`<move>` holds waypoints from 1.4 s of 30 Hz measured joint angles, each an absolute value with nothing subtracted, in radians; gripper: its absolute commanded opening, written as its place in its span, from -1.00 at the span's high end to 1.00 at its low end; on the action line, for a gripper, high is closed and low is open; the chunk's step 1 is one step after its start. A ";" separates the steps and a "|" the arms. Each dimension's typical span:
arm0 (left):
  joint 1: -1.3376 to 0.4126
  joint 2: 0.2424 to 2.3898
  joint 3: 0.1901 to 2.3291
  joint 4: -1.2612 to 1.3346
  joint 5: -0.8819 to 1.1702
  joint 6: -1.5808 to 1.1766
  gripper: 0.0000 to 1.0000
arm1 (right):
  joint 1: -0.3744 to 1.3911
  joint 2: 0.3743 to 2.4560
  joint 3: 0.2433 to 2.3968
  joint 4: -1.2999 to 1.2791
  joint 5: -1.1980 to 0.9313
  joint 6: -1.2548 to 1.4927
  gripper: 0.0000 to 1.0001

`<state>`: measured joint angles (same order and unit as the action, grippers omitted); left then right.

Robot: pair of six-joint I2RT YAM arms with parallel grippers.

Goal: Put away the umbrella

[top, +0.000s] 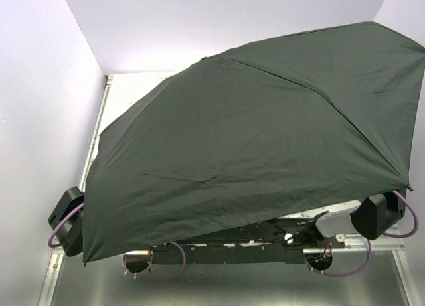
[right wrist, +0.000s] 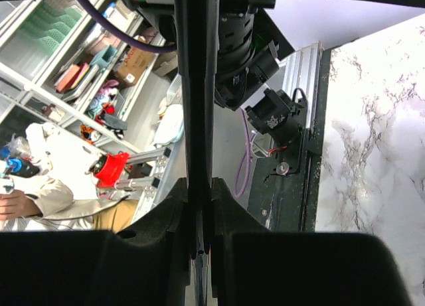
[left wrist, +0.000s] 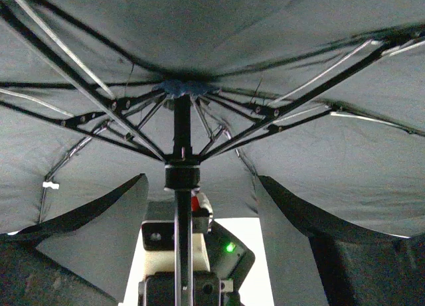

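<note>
The umbrella (top: 252, 133) is open, and its wide dark green canopy covers most of the table in the top view and hides both grippers there. From the left wrist I see its underside: ribs, the runner (left wrist: 182, 175) and the thin black shaft (left wrist: 182, 239). My left gripper (left wrist: 201, 180) is open, with the shaft running between its spread fingers (left wrist: 109, 216) without touching them. My right gripper (right wrist: 201, 190) is shut on the umbrella's shaft (right wrist: 199, 87). It also shows low in the left wrist view (left wrist: 199, 253), under the runner.
White walls close in the left and back sides. The marble table top (right wrist: 378, 153) and the black base rail (top: 232, 243) lie under the canopy. The arm links stick out at the left (top: 66, 220) and the right (top: 378, 216). Shelves and a person show beyond the table (right wrist: 40, 200).
</note>
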<state>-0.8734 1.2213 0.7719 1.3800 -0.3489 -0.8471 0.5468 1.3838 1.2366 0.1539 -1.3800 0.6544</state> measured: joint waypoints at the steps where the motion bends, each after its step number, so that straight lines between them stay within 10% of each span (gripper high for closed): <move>1: -0.871 1.221 0.784 1.365 -0.352 -0.850 -0.23 | 0.547 1.383 1.237 0.154 -1.380 0.654 0.99; 20: -0.868 1.216 0.881 1.108 -0.415 -0.910 0.15 | 0.547 1.378 1.235 0.152 -1.377 0.654 0.99; 25: -0.867 1.216 0.889 1.100 -0.414 -0.918 1.00 | 0.546 1.374 1.229 0.146 -1.366 0.654 0.99; 42: -0.839 1.146 0.813 0.996 -0.328 -0.963 1.00 | 0.506 1.353 1.330 -0.273 -1.174 0.353 0.99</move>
